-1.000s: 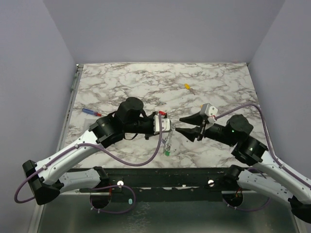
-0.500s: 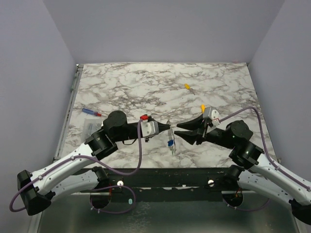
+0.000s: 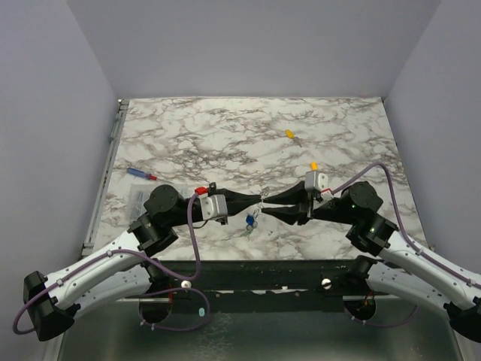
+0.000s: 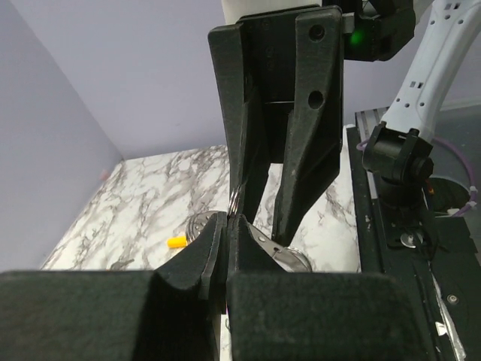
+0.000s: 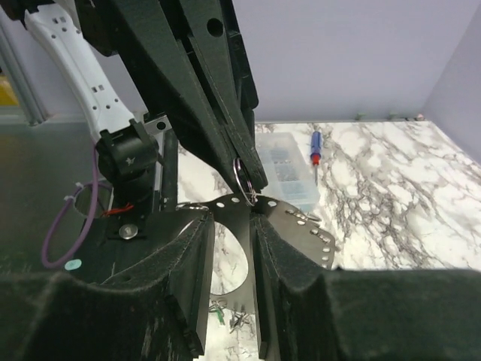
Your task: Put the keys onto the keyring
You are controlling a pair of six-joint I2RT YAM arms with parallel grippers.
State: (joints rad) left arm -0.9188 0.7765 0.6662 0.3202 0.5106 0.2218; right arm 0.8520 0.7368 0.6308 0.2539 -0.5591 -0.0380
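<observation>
We find the left gripper [image 3: 258,200] with its jaws pressed together on the thin silver wire keyring [image 4: 235,199], over the near middle of the white marbled tabletop [image 3: 225,135]. The right gripper [image 3: 268,204] meets it tip to tip, jaws spread, its tips just beside the ring. Small silver keys with blue and green plastic heads [image 3: 249,222] sit just at 7 o'clock of that meeting point, and they hang on the ring; one yellow-headed key [image 3: 289,134] lies well apart at 1 o'clock.
</observation>
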